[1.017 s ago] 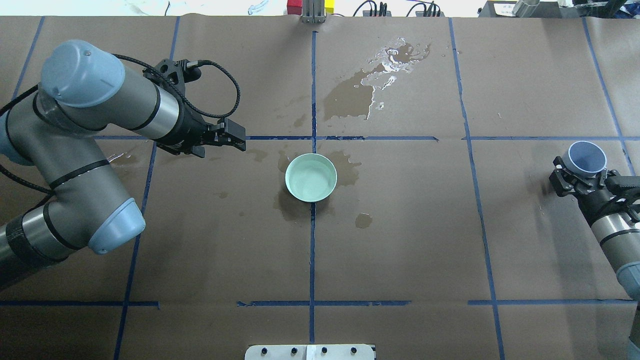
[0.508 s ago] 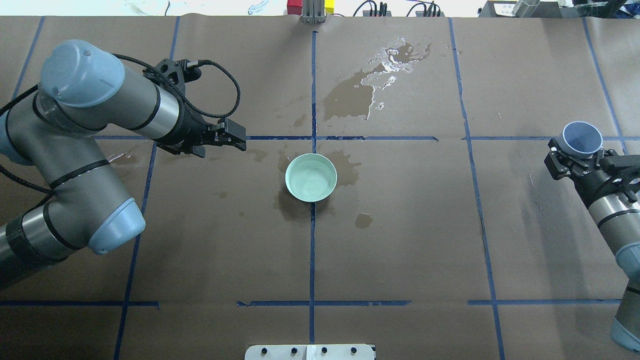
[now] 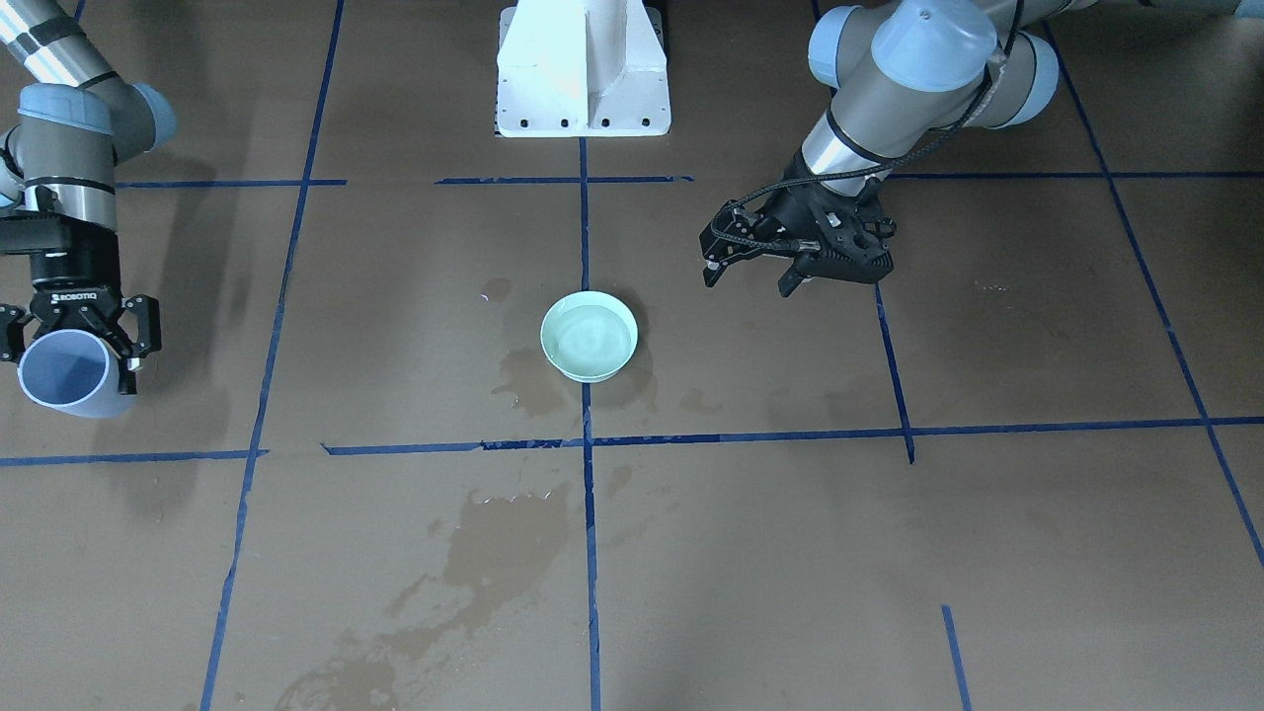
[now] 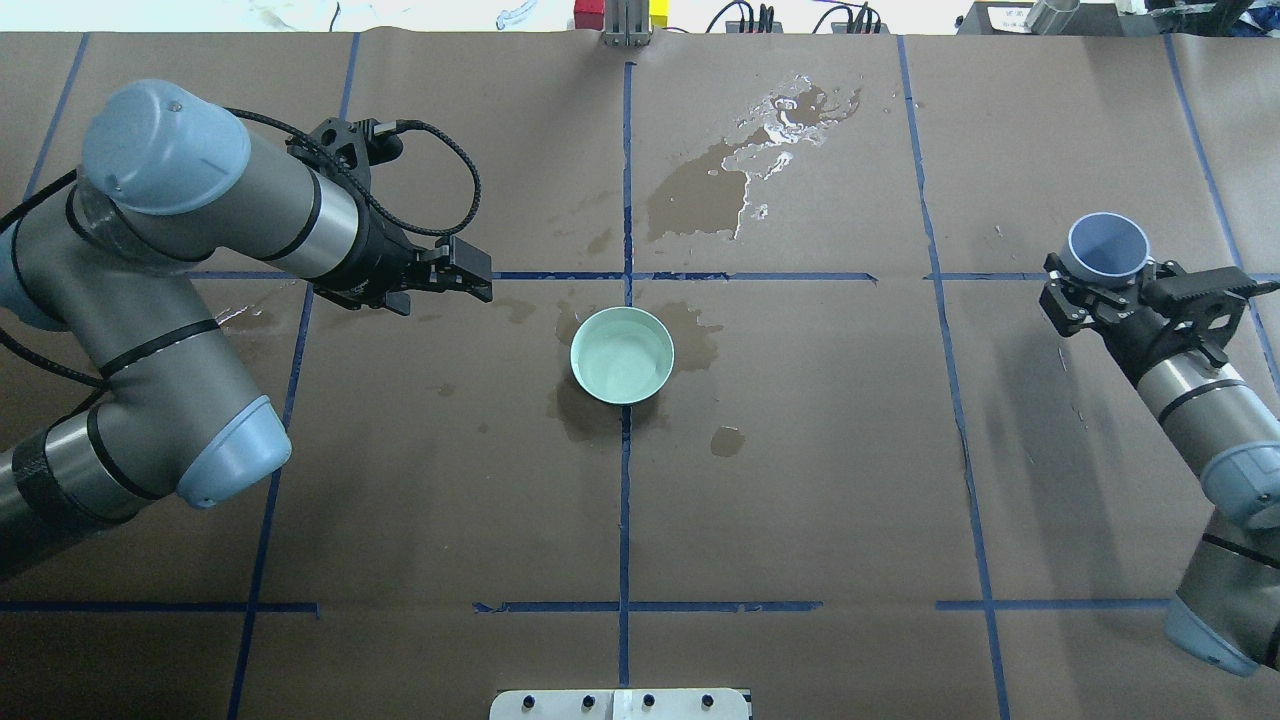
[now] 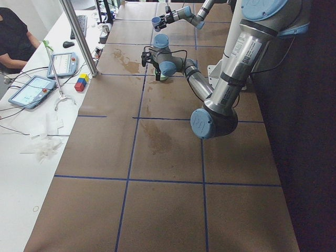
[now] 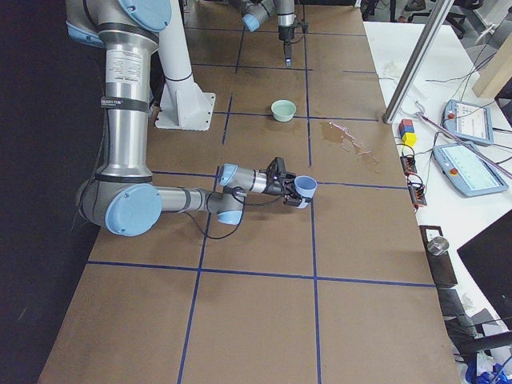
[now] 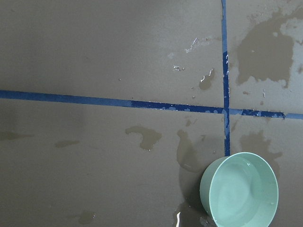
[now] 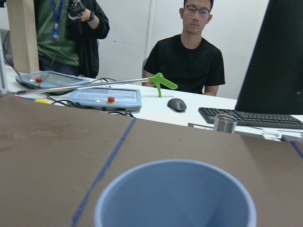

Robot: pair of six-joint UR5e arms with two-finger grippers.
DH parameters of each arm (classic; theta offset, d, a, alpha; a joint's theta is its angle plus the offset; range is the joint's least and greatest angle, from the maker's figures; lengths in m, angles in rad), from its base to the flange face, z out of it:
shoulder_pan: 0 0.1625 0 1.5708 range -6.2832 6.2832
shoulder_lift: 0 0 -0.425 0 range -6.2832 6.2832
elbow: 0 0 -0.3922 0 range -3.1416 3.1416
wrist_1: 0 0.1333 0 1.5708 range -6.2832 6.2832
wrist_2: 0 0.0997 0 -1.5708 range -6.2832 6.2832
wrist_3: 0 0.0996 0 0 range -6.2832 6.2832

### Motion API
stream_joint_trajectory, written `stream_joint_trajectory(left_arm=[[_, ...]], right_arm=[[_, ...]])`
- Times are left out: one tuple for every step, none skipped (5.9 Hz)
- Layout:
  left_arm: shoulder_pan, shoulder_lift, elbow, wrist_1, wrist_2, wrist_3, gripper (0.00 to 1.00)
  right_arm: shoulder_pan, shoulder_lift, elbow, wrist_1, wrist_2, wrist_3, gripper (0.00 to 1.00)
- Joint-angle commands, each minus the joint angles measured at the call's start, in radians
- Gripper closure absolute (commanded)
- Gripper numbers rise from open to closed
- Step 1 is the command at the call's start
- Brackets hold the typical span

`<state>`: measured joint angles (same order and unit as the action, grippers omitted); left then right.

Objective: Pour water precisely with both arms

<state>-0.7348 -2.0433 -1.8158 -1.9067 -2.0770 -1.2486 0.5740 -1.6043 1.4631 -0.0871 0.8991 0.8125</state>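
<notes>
Right gripper (image 4: 1100, 285), clamped round your blue cup (image 4: 1108, 245), just swung toward the bowl (image 4: 622, 355): pour approach starting; left gripper (image 3: 749, 281) spread, empty.

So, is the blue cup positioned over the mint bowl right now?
No, the blue cup, held in the right gripper, is far off to one side of the mint bowl.

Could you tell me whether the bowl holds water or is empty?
Looks empty: no water shows inside the bowl, below its rim.
</notes>
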Motion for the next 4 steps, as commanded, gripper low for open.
stream_joint_trajectory(left_arm=[[0.000,0.000,0.003,0.000,0.000,0.000,0.00],[0.000,0.000,0.004,0.000,0.000,0.000,0.00],[0.000,0.000,0.004,0.000,0.000,0.000,0.00],[0.000,0.000,0.004,0.000,0.000,0.002,0.00]], right_arm=[[0.000,0.110,0.028,-0.045,0.009,-0.028,0.94],[-0.037,0.136,0.087,-0.112,0.012,-0.061,0.95],[-0.077,0.206,0.142,-0.168,0.020,-0.079,0.96],[-0.118,0.224,0.157,-0.193,0.027,-0.081,1.00]])
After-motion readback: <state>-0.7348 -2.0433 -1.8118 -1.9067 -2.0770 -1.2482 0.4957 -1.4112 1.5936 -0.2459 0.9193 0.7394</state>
